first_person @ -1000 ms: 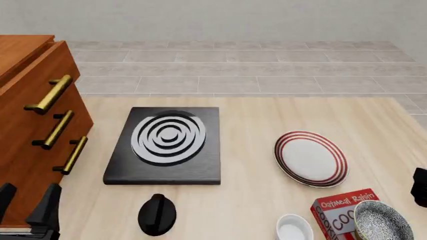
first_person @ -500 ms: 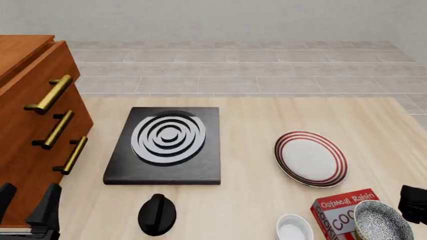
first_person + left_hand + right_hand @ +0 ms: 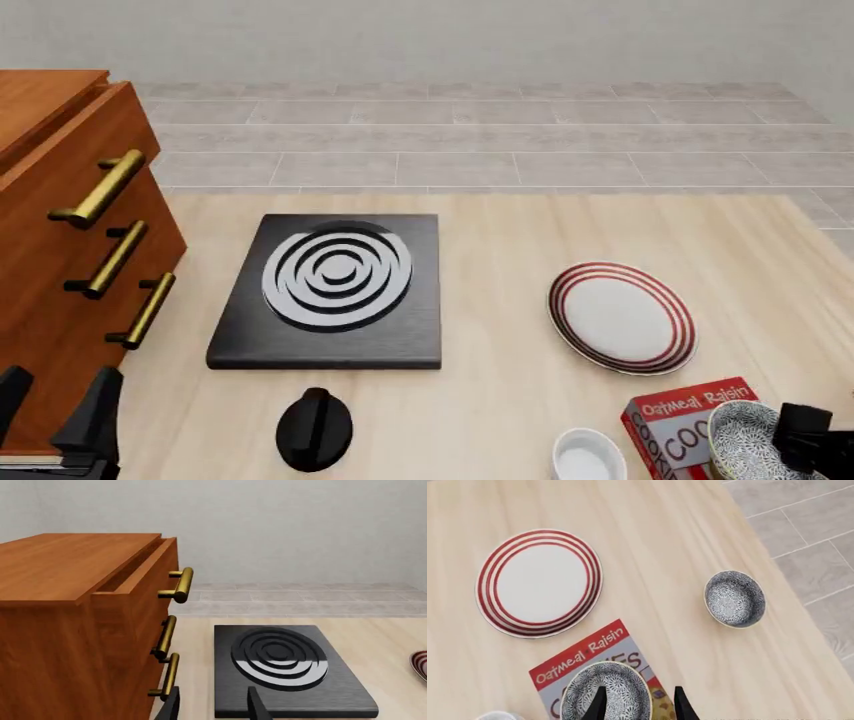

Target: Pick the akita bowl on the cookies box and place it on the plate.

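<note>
Right gripper (image 3: 637, 705) open wide, just above the bowl (image 3: 606, 692) on the red box (image 3: 587, 655), lower right in front view; plate (image 3: 622, 317) above.

Akita bowl (image 3: 606, 695) atop cookies box (image 3: 570, 667)

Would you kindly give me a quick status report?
Right pincer open above bowl on cookie box. Left pincer open, idle near stove. Plate bare.
</note>
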Controlling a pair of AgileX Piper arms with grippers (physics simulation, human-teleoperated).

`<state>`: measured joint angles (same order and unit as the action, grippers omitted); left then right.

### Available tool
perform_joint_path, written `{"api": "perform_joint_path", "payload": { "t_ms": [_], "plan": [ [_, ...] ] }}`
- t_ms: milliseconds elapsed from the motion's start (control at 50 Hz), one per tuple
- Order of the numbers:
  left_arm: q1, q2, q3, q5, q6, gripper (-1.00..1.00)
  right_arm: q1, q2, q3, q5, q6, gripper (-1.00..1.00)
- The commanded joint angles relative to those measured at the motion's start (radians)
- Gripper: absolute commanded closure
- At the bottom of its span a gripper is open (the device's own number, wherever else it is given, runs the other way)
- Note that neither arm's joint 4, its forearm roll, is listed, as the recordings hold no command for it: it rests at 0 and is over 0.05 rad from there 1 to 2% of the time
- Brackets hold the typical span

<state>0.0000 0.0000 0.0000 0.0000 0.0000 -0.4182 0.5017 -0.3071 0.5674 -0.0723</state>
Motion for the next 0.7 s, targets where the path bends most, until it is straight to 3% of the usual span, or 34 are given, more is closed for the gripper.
{"api": "perform_joint_path", "payload": {
  "t_ms": [20,280,700],
  "plan": [
    [0.000,0.000,0.000,0.000,0.000,-1.00,-0.005,0.029,0.049,-0.046,0.003,-1.00],
    [0.000,0.000,0.000,0.000,0.000,-1.00,0.000,0.058,0.094,-0.092,0.019,-1.00],
    [0.000,0.000,0.000,0.000,0.000,-1.00,-0.010,0.054,0.107,-0.090,0.024,-1.00]
  ]
}}
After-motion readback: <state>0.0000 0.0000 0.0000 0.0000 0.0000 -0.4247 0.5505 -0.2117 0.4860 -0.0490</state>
